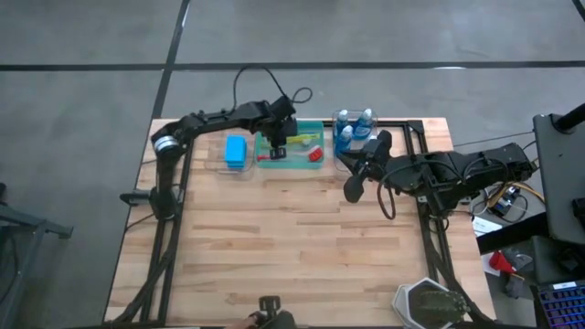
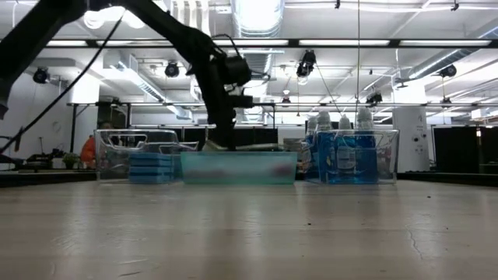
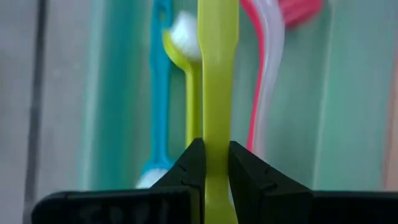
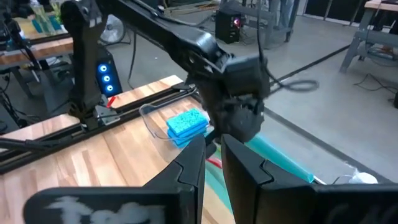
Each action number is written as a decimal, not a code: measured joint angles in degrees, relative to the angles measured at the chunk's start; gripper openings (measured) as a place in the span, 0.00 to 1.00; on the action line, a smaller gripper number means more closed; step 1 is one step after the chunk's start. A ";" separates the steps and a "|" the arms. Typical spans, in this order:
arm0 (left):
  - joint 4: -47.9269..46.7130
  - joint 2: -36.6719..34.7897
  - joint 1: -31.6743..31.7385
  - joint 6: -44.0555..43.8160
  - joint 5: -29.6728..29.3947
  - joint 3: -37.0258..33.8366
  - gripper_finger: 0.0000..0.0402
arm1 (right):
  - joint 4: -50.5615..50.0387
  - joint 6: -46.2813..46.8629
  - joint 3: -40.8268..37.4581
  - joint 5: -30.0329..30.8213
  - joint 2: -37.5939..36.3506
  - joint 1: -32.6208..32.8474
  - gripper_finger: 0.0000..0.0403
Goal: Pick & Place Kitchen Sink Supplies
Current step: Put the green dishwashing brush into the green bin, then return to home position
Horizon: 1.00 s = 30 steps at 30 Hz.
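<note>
Directly above the green bin (image 1: 291,157), the left end effector (image 3: 216,163) is closed on a yellow brush (image 3: 217,74) whose long handle runs straight out from its fingers along the bin, while the right end effector (image 1: 353,189), slightly parted and empty, waits beside the bin.

Bright overhead ceiling lights (image 2: 257,14), blurred close wrist views.

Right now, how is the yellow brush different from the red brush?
The yellow brush is pinched between the left gripper fingers; the red brush is touched by nothing. The yellow one is lifted nearer the camera; the red one lies lower. Both are thin, long-handled, over the green bin.
</note>
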 joint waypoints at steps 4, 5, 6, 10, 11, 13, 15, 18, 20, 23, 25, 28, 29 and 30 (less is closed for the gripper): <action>-1.06 3.18 0.20 0.69 -0.11 0.00 0.11 | 0.07 0.11 -0.02 0.09 0.00 0.00 0.12; -1.09 3.94 0.22 1.05 -0.17 0.00 0.12 | 0.09 0.11 -0.02 0.28 0.00 0.00 0.12; -1.16 4.59 0.22 1.50 -0.17 -0.01 0.12 | 0.09 0.11 -0.02 0.78 0.00 0.00 0.12; -1.21 6.83 0.20 1.45 -0.23 -0.02 0.13 | 0.06 0.11 -0.02 1.57 0.00 -0.23 0.12; -1.17 7.28 0.20 1.23 -0.58 -0.02 0.13 | 0.03 0.11 -0.02 1.57 0.00 -0.35 0.12; -1.13 8.07 0.18 0.18 -0.64 -0.04 0.13 | 0.05 0.11 -0.02 1.59 0.00 -0.42 0.12; -1.12 8.45 0.18 -0.22 -0.59 -0.04 0.13 | 0.07 0.11 -0.02 1.66 0.00 -0.42 0.12; -0.91 8.73 0.18 -0.31 -0.57 -0.04 0.13 | 0.04 0.10 -0.02 1.66 0.00 -0.42 0.12; -0.66 8.73 0.20 -0.55 0.08 -0.04 0.15 | 0.04 0.10 -0.02 1.65 0.00 -0.42 0.12; -0.42 8.67 0.17 -1.13 1.69 0.04 0.21 | 0.02 0.09 -0.02 1.64 0.00 -0.42 0.12; -0.58 8.42 0.15 -2.32 1.71 0.14 0.28 | 0.00 0.03 -0.02 1.60 0.00 -0.42 0.12; -0.77 7.11 0.09 -2.69 0.87 0.15 0.39 | -0.04 -0.09 -0.02 1.60 0.00 -0.38 0.12; -0.90 6.47 -0.02 -2.90 -0.42 0.15 0.42 | -0.05 -0.14 -0.02 1.57 0.00 -0.37 0.12; -0.95 5.56 -0.17 -3.18 -1.73 0.15 0.46 | -0.10 -0.15 -0.02 1.57 0.00 -0.37 0.12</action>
